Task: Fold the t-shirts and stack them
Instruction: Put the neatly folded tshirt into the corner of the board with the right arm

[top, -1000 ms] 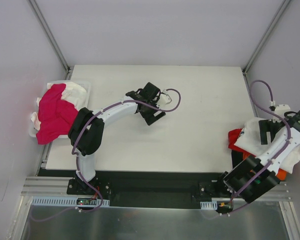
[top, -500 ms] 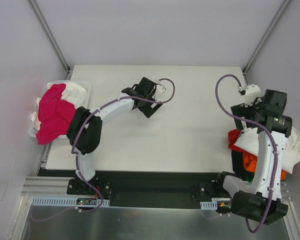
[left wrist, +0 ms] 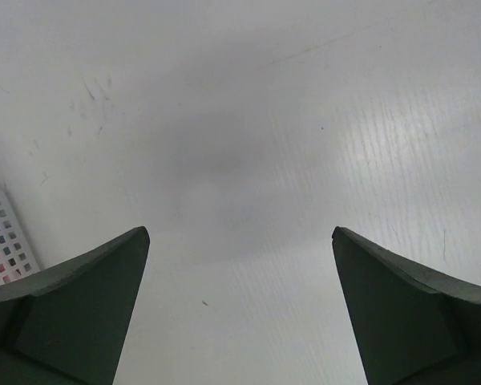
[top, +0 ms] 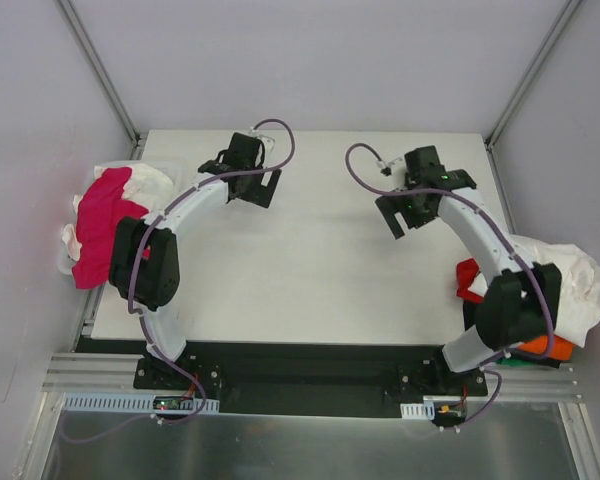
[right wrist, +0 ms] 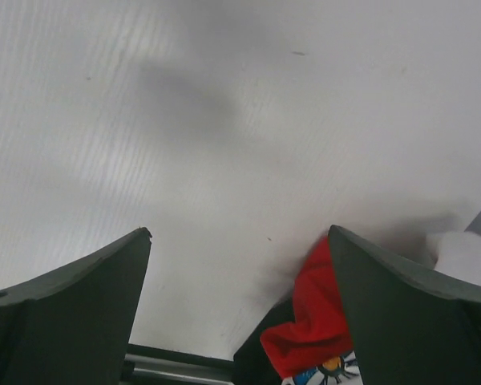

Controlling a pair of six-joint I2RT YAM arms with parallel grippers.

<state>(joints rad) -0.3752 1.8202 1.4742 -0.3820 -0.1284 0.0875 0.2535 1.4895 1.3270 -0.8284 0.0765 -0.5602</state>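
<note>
Both sets of jaws released, spread wide, gripping nothing. Between the fingers of the left gripper (left wrist: 239,234): only bare table (left wrist: 248,120), plus a corner of the white perforated bin low beside the left finger. Between the fingers of the right gripper (right wrist: 239,233): bare table too, with a fold of red tee (right wrist: 309,321) low against the right finger's inner edge and a scrap of printed cloth (right wrist: 329,370) just below it.

No tee under either set of jaws. Two heaps instead, one outboard of each gripper. Outward and back from the left jaws: pink tee (top: 100,230) draped over the edge of a bin (top: 173,172), white tee (top: 148,185) beside it on the side nearer the jaws. Outward and back from the right jaws, toward that arm's base: big white tee (top: 575,285), red beneath it, orange tee (top: 540,348) lowest at the table's edge.

Nothing laid flat or folded, as far as can be judged: probably the start of a fetch. Left jaws near their heap, right jaws about as near theirs. Pink tee's long axis roughly along the table's side edge, so crosswise to a sideways reach from the left jaws. Crumpled, so no clean hem to aim for. For a grab there: turn outward, come down on the raised white-and-pink ridge, pinch the top layer only. Risk: dragging two tees out together.
</note>
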